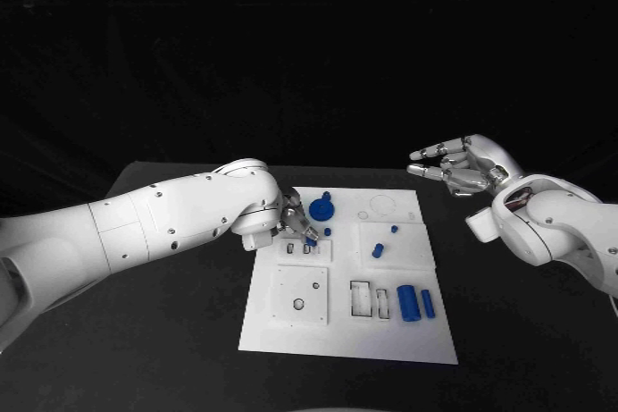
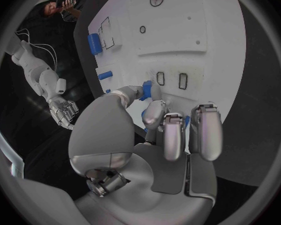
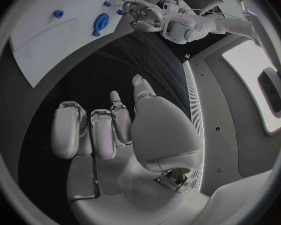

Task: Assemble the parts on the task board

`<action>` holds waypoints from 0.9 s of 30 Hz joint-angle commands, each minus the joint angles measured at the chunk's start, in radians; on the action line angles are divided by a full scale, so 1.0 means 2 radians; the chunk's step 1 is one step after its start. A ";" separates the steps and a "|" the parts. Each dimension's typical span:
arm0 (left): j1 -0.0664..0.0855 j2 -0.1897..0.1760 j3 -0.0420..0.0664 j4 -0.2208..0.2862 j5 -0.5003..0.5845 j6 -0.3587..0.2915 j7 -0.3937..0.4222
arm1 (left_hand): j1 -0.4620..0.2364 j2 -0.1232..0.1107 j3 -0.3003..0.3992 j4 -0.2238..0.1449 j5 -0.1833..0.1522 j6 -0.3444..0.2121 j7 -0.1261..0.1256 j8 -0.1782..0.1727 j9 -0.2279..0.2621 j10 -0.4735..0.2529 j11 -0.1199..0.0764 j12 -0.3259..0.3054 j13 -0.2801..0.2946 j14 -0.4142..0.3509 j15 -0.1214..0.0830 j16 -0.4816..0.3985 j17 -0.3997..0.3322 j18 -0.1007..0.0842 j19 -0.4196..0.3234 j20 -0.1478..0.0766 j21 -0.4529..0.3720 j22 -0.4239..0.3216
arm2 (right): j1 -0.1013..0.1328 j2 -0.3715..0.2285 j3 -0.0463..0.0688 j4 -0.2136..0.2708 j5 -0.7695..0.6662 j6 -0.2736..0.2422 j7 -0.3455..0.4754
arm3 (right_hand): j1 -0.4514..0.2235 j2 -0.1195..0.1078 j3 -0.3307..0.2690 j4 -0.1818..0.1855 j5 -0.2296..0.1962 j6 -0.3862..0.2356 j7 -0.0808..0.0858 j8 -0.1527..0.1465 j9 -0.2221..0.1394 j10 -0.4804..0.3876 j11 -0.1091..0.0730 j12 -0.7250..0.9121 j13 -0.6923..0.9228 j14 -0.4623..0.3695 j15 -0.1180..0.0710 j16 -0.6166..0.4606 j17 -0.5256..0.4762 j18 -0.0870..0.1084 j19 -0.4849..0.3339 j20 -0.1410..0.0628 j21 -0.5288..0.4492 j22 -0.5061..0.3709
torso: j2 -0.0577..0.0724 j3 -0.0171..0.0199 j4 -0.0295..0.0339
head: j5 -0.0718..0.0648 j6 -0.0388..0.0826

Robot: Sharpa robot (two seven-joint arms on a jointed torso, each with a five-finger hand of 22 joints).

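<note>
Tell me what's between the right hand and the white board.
Only bare black table; in the head view the right hand hovers off the white board's far corner.

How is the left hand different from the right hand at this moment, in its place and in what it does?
The left hand is low over the task board; the right hand is raised off the board, beyond its far right corner. The left hand pinches a small blue part in its fingers; the right hand holds nothing, with its fingers curled in. Both are silver hands on white arms.
</note>
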 commanded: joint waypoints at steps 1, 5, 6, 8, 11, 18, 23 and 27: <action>-0.001 -0.003 0.000 0.006 0.001 -0.005 -0.004 | 0.000 -0.002 0.091 -0.096 0.003 0.005 -0.002 -0.004 0.000 0.004 0.000 0.004 0.001 0.053 -0.002 0.002 0.132 -0.006 0.027 0.000 0.004 0.048 | 0.000 0.000 0.000 0.000 0.000 0.007 0.005 | -0.006 0.000 -0.003 0.000 0.003 0.000 -0.002 0.002 0.000 -0.003 0.000 -0.001 0.009 0.028 0.000 -0.003 0.013 0.006 -0.003 -0.001 -0.003 0.000 | 0.000 0.0001 0.0009 | 0.001 -0.002; -0.002 -0.006 -0.001 0.006 0.001 -0.003 -0.009 | 0.000 -0.002 0.091 -0.096 0.005 0.006 -0.002 -0.004 0.000 0.004 0.000 0.004 0.002 0.053 -0.002 0.002 0.132 -0.006 0.027 0.000 0.004 0.049 | 0.000 0.000 0.000 0.000 0.000 0.007 0.005 | -0.006 0.000 -0.003 0.000 0.003 0.000 -0.002 0.002 0.000 -0.003 0.000 -0.001 0.009 0.028 0.000 -0.003 0.013 0.006 -0.003 -0.001 -0.003 0.000 | 0.000 -0.0004 0.0005 | 0.002 -0.003; -0.002 -0.006 -0.001 0.007 0.001 -0.003 -0.010 | 0.000 -0.002 0.091 -0.096 0.005 0.006 -0.002 -0.004 0.000 0.004 0.000 0.004 0.002 0.053 -0.002 0.002 0.132 -0.006 0.027 0.000 0.004 0.049 | 0.000 0.000 0.000 0.000 0.000 0.007 0.005 | -0.006 0.000 -0.003 0.000 0.003 0.000 -0.002 0.002 0.000 -0.003 0.000 -0.001 0.009 0.028 0.000 -0.003 0.013 0.006 -0.003 -0.001 -0.003 0.000 | 0.000 -0.0005 0.0002 | 0.002 -0.003; -0.003 -0.007 -0.001 0.007 0.001 0.000 -0.012 | 0.000 -0.002 0.091 -0.096 0.005 0.006 -0.002 -0.004 0.000 0.004 0.000 0.004 0.002 0.053 -0.002 0.002 0.132 -0.006 0.027 0.000 0.004 0.049 | 0.000 0.000 0.000 0.000 0.000 0.007 0.005 | -0.006 0.000 -0.003 0.000 0.003 0.000 -0.002 0.002 0.000 -0.003 0.000 -0.001 0.009 0.028 0.000 -0.003 0.013 0.006 -0.003 -0.001 -0.003 0.000 | 0.000 -0.0006 -0.0001 | 0.003 -0.003; -0.003 -0.007 -0.002 0.007 0.001 0.004 -0.014 | 0.000 -0.002 0.091 -0.096 0.005 0.006 -0.002 -0.004 0.000 0.004 0.000 0.004 0.002 0.053 -0.002 0.002 0.132 -0.006 0.027 0.000 0.004 0.049 | 0.000 0.000 0.000 0.000 0.000 0.008 0.005 | -0.006 0.000 -0.003 0.000 0.003 0.000 -0.002 0.002 0.000 -0.003 0.000 -0.001 0.009 0.028 0.000 -0.003 0.013 0.006 -0.003 -0.001 -0.003 0.000 | 0.000 -0.0006 -0.0006 | 0.004 -0.003; -0.003 -0.006 -0.002 0.008 -0.004 0.014 -0.021 | 0.000 -0.002 0.091 -0.096 0.006 0.006 -0.002 -0.004 0.000 0.005 0.000 0.005 0.002 0.053 -0.002 0.002 0.132 -0.006 0.027 0.000 0.004 0.049 | 0.000 0.000 0.000 0.000 0.000 0.008 0.005 | -0.007 0.000 -0.003 0.001 0.003 0.000 -0.002 0.002 0.000 -0.003 0.000 -0.001 0.009 0.028 0.000 -0.003 0.013 0.006 -0.003 -0.001 -0.003 0.000 | 0.001 -0.0008 -0.0007 | 0.005 -0.005; -0.004 -0.007 -0.002 0.008 -0.007 0.022 -0.025 | 0.000 -0.002 0.091 -0.096 0.006 0.006 -0.002 -0.004 0.000 0.005 0.000 0.005 0.002 0.053 -0.002 0.002 0.132 -0.006 0.027 0.000 0.004 0.049 | 0.000 0.000 0.000 0.000 0.000 0.009 0.005 | -0.007 0.000 -0.004 0.001 0.002 0.000 -0.002 0.002 0.000 -0.003 0.000 -0.001 0.009 0.028 0.000 -0.003 0.013 0.006 -0.003 -0.001 -0.003 0.000 | 0.000 -0.0007 -0.0006 | 0.004 -0.006; -0.004 -0.008 -0.002 0.008 -0.010 0.025 -0.027 | 0.000 -0.002 0.091 -0.096 0.006 0.007 -0.002 -0.004 0.000 0.004 0.000 0.004 0.002 0.053 -0.002 0.002 0.132 -0.006 0.027 0.000 0.004 0.049 | 0.000 0.000 0.000 0.000 0.000 0.009 0.005 | -0.008 -0.001 -0.004 0.001 0.002 0.000 -0.002 0.002 0.000 -0.003 0.000 -0.001 0.009 0.028 0.000 -0.003 0.013 0.006 -0.003 -0.001 -0.003 0.000 | 0.000 -0.0007 -0.0007 | 0.004 -0.006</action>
